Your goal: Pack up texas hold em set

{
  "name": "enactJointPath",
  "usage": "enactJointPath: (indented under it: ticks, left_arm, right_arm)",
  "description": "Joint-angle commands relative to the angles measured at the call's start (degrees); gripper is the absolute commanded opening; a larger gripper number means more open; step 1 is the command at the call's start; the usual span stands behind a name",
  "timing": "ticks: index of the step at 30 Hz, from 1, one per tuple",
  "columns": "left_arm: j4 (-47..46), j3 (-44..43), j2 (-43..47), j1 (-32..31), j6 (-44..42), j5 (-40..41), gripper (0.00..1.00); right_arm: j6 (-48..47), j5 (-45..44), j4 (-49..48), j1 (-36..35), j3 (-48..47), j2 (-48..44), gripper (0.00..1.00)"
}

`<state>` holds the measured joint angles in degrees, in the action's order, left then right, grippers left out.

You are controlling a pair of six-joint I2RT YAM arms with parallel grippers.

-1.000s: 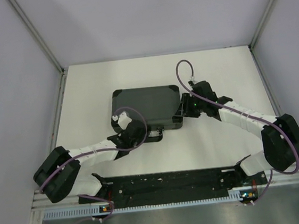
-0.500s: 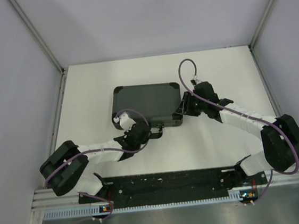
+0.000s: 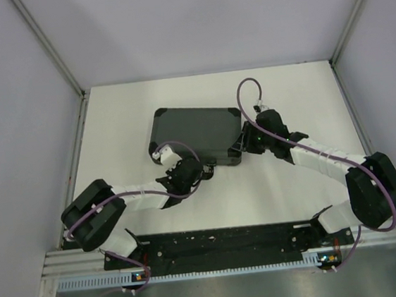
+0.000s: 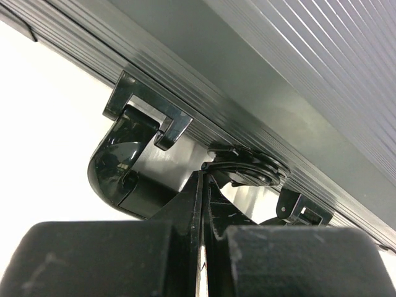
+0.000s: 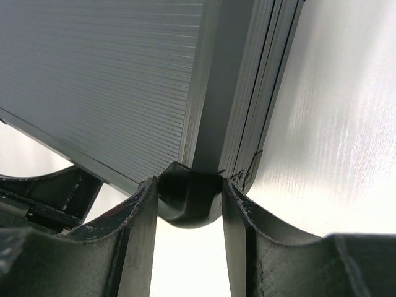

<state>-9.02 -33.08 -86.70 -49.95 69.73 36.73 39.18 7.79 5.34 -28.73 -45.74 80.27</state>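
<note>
Black case (image 3: 194, 129) | handle (image 4: 127, 166) by left tool (image 4: 204, 185) | corner (image 5: 189, 199) seemingly pinched in right tool (image 3: 242, 143)

Top view: bright, even, diffuse overhead light. White tabletop (image 3: 295, 195) near blown out. Only faint soft shadows under arms (image 3: 139, 197). Black case (image 3: 194, 126) reads dark, little surface detail.
Left wrist view: tabletop at 9 o'clock clipped to pure white. Left end effector (image 4: 201, 179) at 6 o'clock out of focus. Specular highlights on glossy handle (image 4: 120, 164).
Right wrist view: streaky glare on tabletop at 3 o'clock. Right end effector (image 5: 189, 201) at 6 o'clock soft. Case ribbing crisp at 10 o'clock.
</note>
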Motion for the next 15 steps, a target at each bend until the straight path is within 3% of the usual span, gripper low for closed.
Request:
enactJointPath:
  ticks: [1, 10, 15]
  left_arm:
    - [-5.66, -2.86, -4.27, 0.3, 1.02, -4.12, 0.0]
    - [-2.86, -9.71, -9.01, 0.56, -7.68, -5.44, 0.0]
    - [-0.39, -11.39, -10.6, 1.08, -8.48, -6.49, 0.0]
  right_arm:
    - [-1.73, 6.88, 11.88, -5.11, 3.81, 2.61, 0.29]
    - [-3.85, 6.97, 13.29, -6.6, 3.2, 3.14, 0.29]
    - [-3.85, 6.89, 13.64, -6.69, 2.76, 3.4, 0.29]
